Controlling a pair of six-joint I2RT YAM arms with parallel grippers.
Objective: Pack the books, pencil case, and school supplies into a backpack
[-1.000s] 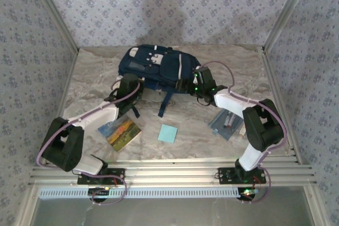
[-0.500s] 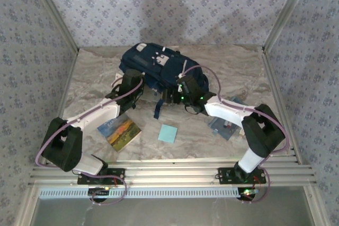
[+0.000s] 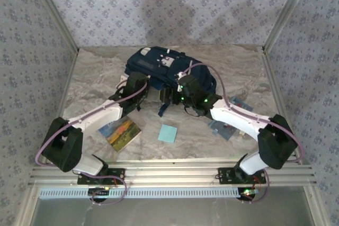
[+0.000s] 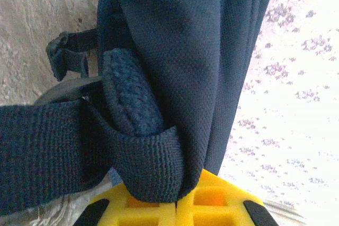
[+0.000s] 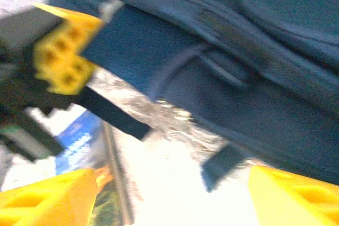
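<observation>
The navy backpack (image 3: pixel 159 66) lies at the back middle of the table. My left gripper (image 3: pixel 139 84) is at its near left corner, shut on a dark strap loop of the backpack (image 4: pixel 153 157), the yellow fingers (image 4: pixel 212 205) pressed together. My right gripper (image 3: pixel 177 92) hovers open just off the bag's near edge, its yellow fingers (image 5: pixel 296 194) wide apart over bare table, with the backpack (image 5: pixel 238 51) above them. The book (image 3: pixel 120 132) lies front left, the light-blue pad (image 3: pixel 168 133) front centre. The pencil case (image 3: pixel 223 126) is partly hidden under the right arm.
Loose dark straps (image 3: pixel 165 107) trail from the bag toward the pad. A strap end (image 5: pixel 114 112) and the book's edge (image 5: pixel 79 141) lie near the right gripper's left finger. Papered walls and metal posts box in the table (image 3: pixel 95 78).
The right arm has bowed its elbow out to the right, bringing its gripper slightly left along the bag's near edge. The left gripper and the backpack have shifted slightly right.
</observation>
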